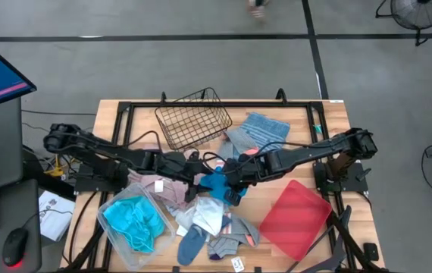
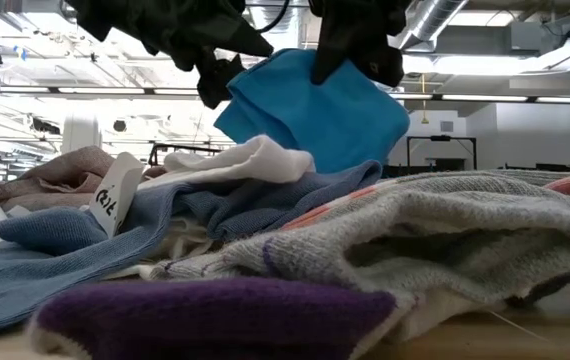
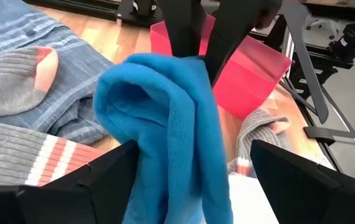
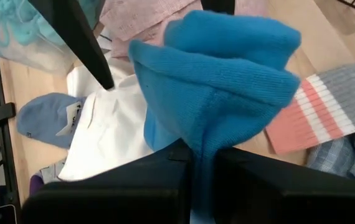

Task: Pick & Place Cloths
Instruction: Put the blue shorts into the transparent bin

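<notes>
Nearest the front edge of the table (image 1: 117, 114), a purple-cuffed sock (image 2: 215, 315) and a thick grey sock (image 2: 435, 240) are lying in the heap, with a blue-grey sock (image 1: 189, 244) carrying a white tag just beside them. Toward the front left corner, turquoise cloths (image 1: 133, 221) are sitting bunched inside a clear bin. A white cloth (image 1: 210, 214) is lying in the middle of the pile, with a dusty pink shirt (image 1: 159, 188) spreading to its left.

Above the table's centre, the bright blue cloth (image 1: 217, 183) is hanging clear of the heap. The right tool (image 4: 203, 163) is pinching it, its fingers clamped tight on a fold of the fabric. The left tool (image 3: 193, 171) is sitting right against the same cloth with its fingers spread wide on either side of the hanging fabric, not squeezing it.

Toward the front right corner, the red tray (image 1: 295, 216) is lying flat on the table. Farther back, a grey-blue striped towel (image 1: 263, 129) is lying near the rear edge, with a grey sock with coral stripes (image 3: 22, 155) resting on it. The black wire basket (image 1: 193, 117) is sitting tilted at the rear edge, left of the towel.
</notes>
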Controlling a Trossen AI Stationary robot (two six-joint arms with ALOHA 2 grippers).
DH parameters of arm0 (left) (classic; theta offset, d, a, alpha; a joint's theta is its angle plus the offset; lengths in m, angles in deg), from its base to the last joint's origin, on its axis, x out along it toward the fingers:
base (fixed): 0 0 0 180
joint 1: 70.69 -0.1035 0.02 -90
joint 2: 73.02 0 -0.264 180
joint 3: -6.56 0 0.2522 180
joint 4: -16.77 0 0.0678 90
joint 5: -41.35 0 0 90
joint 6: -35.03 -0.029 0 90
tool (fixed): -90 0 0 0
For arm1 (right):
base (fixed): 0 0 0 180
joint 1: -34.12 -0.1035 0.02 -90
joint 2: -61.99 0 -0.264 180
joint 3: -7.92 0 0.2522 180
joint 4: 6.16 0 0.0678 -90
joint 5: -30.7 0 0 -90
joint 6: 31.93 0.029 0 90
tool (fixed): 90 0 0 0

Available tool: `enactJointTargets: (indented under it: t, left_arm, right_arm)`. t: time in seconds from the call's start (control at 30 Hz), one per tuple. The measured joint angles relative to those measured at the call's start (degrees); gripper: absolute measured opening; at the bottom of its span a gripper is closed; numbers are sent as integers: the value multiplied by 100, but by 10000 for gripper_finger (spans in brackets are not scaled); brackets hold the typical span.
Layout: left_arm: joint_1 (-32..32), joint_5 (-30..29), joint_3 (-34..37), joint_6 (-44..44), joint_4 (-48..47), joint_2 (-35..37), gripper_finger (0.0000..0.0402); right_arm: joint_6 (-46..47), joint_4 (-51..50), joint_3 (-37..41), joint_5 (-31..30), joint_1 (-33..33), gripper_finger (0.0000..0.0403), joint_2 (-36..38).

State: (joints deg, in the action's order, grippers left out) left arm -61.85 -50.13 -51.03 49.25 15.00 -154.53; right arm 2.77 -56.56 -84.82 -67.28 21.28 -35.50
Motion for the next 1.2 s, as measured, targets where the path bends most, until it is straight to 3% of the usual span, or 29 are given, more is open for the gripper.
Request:
enactJointTargets:
  t: [0.17,0.37,0.5,0.8,0.97,1.2]
  left_arm:
    - [-151,101,1,17,24,-83,299]
    - [-389,670,0,18,89,-78,276]
    - [-411,914,0,17,141,-115,212]
    - [-400,1300,-2,258,323,-371,15]
    - [-400,1292,0,807,243,15,3]
    - [-272,1357,0,2085,-287,1315,1]
  right_arm:
    - [-150,181,-2,35,-78,16,0]
    - [-229,345,-4,42,-180,16,0]
    - [-232,510,-4,43,-231,16,0]
    - [-303,621,-4,60,-256,22,0]
    - [-349,554,-4,55,-251,44,72]
    - [-529,463,-18,-13,-238,67,659]
